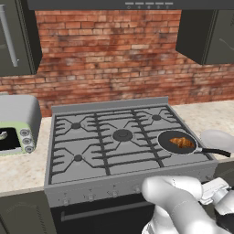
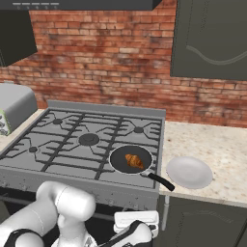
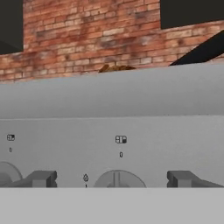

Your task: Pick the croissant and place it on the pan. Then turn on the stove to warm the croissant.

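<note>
The croissant (image 1: 183, 143) (image 2: 133, 161) lies inside the black pan (image 1: 167, 138) (image 2: 118, 159), which sits on the front right burner of the stove (image 1: 64, 155) (image 2: 58, 144). The pan's long handle points right, out over the counter. My gripper (image 3: 113, 179) is open, low in front of the stove's grey front panel (image 3: 131, 96). A round knob (image 3: 117, 177) stands between the two fingertips (image 3: 41, 178), apart from both. Above the panel's top edge the croissant (image 3: 116, 68) just peeks out.
A grey-and-green toaster oven (image 1: 16, 123) (image 2: 14, 103) stands on the counter left of the stove. A white plate (image 2: 189, 172) (image 1: 218, 138) lies on the counter right of the pan handle. Another knob (image 3: 4, 175) sits further left on the panel. Dark cabinets hang above.
</note>
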Controlling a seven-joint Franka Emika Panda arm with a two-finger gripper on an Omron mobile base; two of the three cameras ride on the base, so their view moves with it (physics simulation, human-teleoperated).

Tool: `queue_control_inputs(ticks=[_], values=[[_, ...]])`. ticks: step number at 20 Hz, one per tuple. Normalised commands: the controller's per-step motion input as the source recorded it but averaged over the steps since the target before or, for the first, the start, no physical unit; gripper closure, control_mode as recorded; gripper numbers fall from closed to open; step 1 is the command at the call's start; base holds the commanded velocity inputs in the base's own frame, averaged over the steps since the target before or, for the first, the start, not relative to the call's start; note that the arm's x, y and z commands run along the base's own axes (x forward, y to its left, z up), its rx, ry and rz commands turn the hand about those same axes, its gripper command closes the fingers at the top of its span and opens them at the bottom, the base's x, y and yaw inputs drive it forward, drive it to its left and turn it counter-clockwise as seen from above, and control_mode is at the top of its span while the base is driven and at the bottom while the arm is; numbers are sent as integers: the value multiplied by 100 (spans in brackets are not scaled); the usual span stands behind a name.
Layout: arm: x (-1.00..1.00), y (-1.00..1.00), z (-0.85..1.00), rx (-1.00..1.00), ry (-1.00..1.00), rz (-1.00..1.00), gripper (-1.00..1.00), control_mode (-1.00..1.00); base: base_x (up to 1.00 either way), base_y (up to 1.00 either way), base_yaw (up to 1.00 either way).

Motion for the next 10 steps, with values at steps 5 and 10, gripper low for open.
queue_control_inputs(ticks=[5, 10], values=[[8, -4, -9, 0, 0, 0, -100, -100, 0, 0, 0], [7, -12, -11, 0, 0, 0, -100, -100, 0, 0, 0]])
